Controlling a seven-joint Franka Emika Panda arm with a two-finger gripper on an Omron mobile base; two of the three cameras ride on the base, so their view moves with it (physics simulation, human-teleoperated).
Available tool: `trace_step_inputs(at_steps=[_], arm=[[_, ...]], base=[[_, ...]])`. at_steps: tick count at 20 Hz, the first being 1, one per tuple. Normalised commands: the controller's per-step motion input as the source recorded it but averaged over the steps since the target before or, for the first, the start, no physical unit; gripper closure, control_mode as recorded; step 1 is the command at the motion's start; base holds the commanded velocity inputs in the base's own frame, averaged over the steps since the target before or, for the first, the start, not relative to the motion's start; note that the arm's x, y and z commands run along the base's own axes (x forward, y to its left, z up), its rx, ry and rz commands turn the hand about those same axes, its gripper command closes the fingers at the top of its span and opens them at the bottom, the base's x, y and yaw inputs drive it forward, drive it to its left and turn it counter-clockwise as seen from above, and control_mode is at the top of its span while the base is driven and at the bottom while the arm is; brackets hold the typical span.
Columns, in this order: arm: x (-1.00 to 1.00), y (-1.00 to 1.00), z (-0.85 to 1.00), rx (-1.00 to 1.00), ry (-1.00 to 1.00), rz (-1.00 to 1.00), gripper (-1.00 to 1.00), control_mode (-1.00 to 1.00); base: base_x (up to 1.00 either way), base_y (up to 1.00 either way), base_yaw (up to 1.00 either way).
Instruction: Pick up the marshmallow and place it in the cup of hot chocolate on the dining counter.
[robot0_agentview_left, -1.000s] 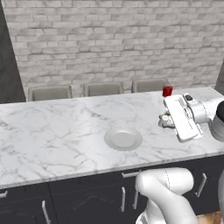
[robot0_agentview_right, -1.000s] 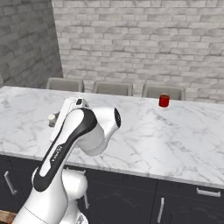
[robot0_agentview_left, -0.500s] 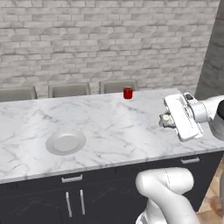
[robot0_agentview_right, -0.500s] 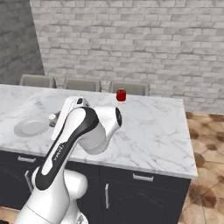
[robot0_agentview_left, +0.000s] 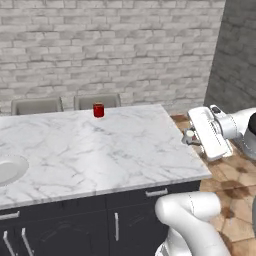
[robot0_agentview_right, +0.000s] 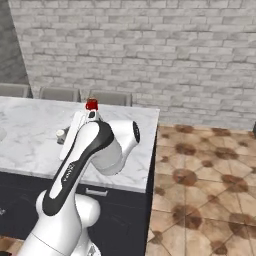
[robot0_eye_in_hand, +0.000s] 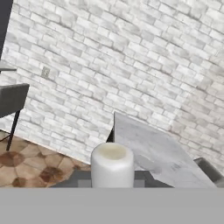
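My gripper (robot0_agentview_left: 191, 137) is held up short of the right end of the dining counter (robot0_agentview_left: 100, 150), shut on the marshmallow (robot0_agentview_left: 187, 135), a small white cylinder. In the hand view the marshmallow (robot0_eye_in_hand: 112, 162) stands upright between the dark fingertips of the gripper (robot0_eye_in_hand: 112, 181), with the counter (robot0_eye_in_hand: 148, 151) beyond it. The red cup of hot chocolate (robot0_agentview_left: 98, 110) stands near the counter's far edge, well to the left of the gripper. From the right base view the cup (robot0_agentview_right: 91, 104) shows just behind the arm, and the marshmallow (robot0_agentview_right: 61, 134) sits at the hand over the counter (robot0_agentview_right: 30, 145).
A round grey plate (robot0_agentview_left: 7, 169) lies at the counter's left. Grey chairs (robot0_agentview_left: 97, 101) stand behind the counter against a brick wall. Brown tiled floor (robot0_agentview_right: 200, 190) spreads to the right of the counter's end.
The whole picture has shifted: the base has driven right along the counter, so cup and plate slide left in view. The gripper keeps its hold on the marshmallow.
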Motion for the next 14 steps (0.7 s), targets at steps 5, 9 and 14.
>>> trace_step_inputs(at_steps=[5,9,14], arm=[[0.0,0.0,0.0,0.0,0.0,0.0,1.0,1.0],[0.0,0.0,0.0,0.0,0.0,0.0,1.0,1.0],[0.0,0.0,0.0,0.0,0.0,0.0,1.0,1.0]], base=[[-0.02,-1.0,0.0],[0.0,-1.0,0.0],[0.02,-1.0,0.0]])
